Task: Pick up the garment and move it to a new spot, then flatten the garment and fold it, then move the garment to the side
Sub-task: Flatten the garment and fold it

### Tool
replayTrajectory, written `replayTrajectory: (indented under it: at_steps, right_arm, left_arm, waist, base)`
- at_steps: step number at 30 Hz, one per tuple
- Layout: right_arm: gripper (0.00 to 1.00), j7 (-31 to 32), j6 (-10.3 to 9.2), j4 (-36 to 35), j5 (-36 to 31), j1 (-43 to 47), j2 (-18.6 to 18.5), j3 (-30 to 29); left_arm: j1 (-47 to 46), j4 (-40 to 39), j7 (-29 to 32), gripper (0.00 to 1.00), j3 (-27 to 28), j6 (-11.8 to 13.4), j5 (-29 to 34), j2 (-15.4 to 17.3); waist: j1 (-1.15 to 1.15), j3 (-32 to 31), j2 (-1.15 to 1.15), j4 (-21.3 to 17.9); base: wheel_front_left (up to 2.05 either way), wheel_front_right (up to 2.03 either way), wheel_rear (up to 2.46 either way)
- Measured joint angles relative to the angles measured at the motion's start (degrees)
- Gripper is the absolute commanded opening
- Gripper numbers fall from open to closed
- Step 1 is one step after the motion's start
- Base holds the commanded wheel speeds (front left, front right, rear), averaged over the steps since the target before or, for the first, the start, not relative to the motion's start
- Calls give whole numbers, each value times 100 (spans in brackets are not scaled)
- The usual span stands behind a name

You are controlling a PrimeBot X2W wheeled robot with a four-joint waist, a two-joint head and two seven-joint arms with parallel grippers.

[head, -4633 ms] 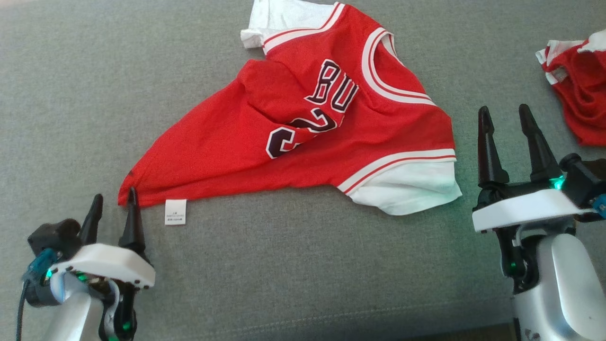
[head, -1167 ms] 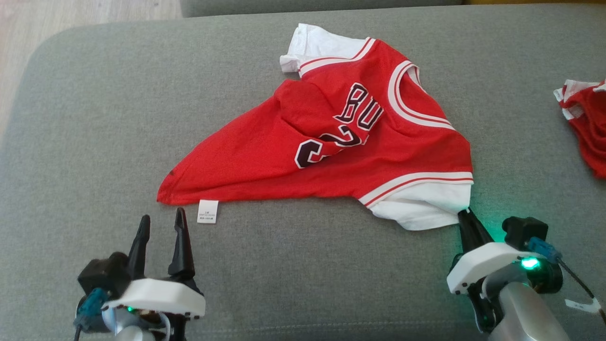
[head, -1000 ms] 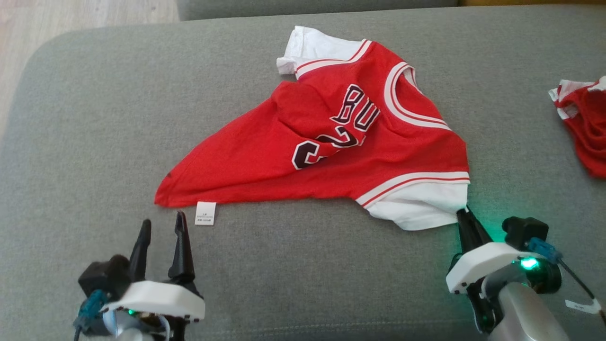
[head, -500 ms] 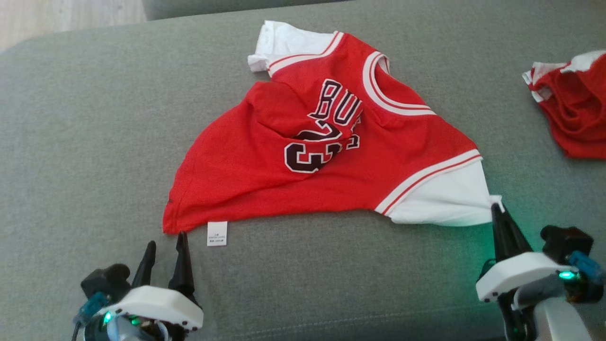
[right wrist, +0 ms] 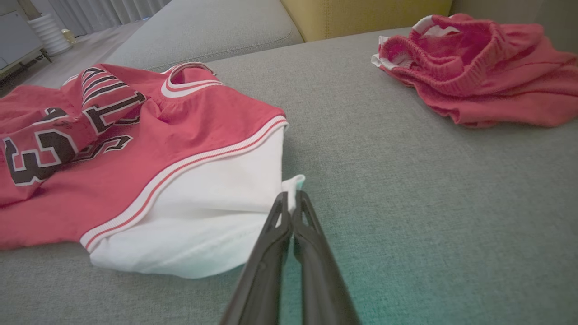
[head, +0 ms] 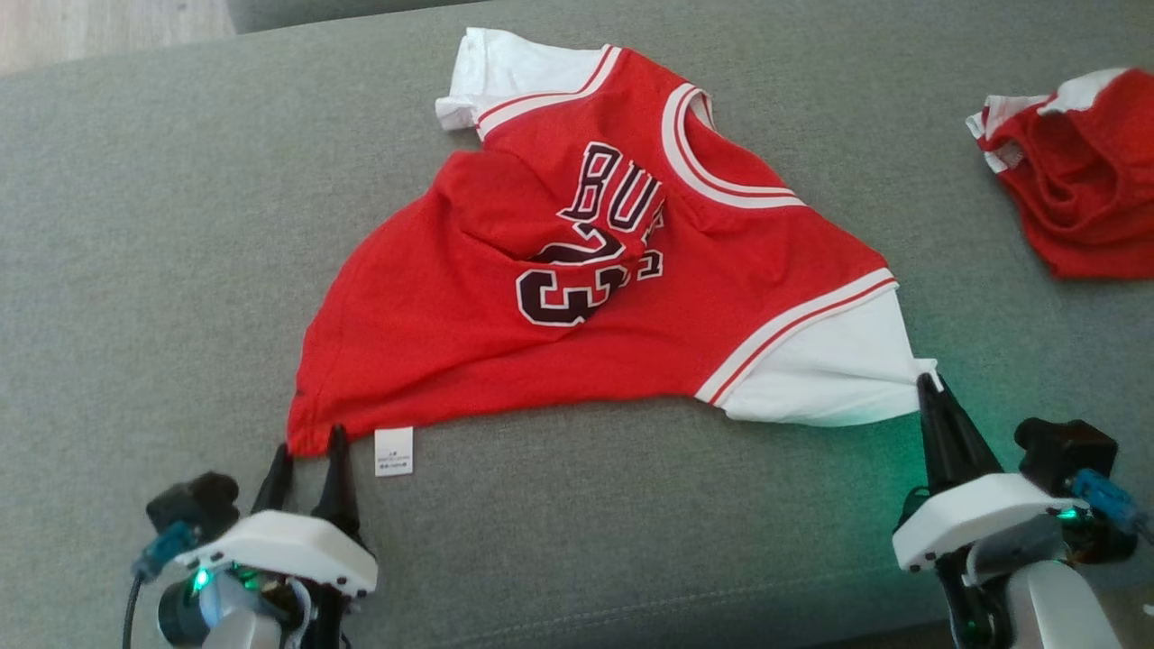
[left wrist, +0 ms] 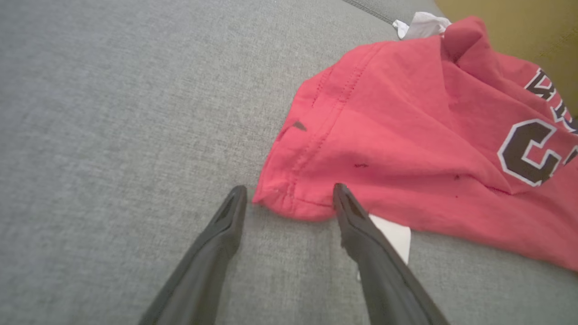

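Observation:
The garment (head: 469, 297) is a red jersey with white sleeves and dark lettering, lying crumpled on a grey sofa cushion (head: 135, 225). My left gripper (head: 311, 442) is open at the jersey's near left hem corner. In the left wrist view that corner (left wrist: 289, 203) lies between the two spread fingers of the left gripper (left wrist: 289, 188). My right gripper (head: 924, 380) is shut on the tip of the near white sleeve (head: 838, 370). The right wrist view shows the right gripper (right wrist: 291, 195) pinching a small fold of the white sleeve (right wrist: 216, 198), which is pulled taut.
A second red garment (head: 1082, 207) lies bunched at the cushion's far right, and it appears again in the right wrist view (right wrist: 474, 76). A white care label (head: 394, 451) sticks out beside the left fingers. Wooden floor (head: 90, 27) shows past the cushion's far left edge.
The right gripper, open 4.6 s ago, now grips the white sleeve and has drawn it outward, spreading the jersey. The hem corner now sits between the left fingers. The head camera has also shifted.

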Motion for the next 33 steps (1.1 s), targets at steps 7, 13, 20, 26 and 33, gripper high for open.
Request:
replayTrajectory:
  at_steps: [7,13,20,26,33]
  right_arm:
    - [0,-3,0,-7,40,1,0,57]
    - [0,-9,0,-53,38,0,0,172]
    - [0,-87,0,-371,371,-30,0,346]
    - [0,-188,0,-1081,595,-348,-3,556]
    - [0,-235,0,-2102,751,-701,-164,590]
  left_arm:
    - [-90,157,34,17,-26,0,-48,-1]
    - [-90,214,-27,0,-140,-32,-48,-3]
    - [-93,-275,-350,0,-141,-197,-46,11]
    - [-133,-1305,-424,0,-140,-259,-13,102]
    - [-447,-2806,-158,0,-146,-252,232,458]
  waist:
    - [0,-67,0,-29]
    - [0,-187,0,-31]
    - [0,-400,0,-23]
    - [0,-654,0,-14]
    - [0,-968,0,-15]
  base:
    - [0,0,0]
    - [0,0,0]
    - [0,0,0]
    - [0,0,0]
    - [0,0,0]
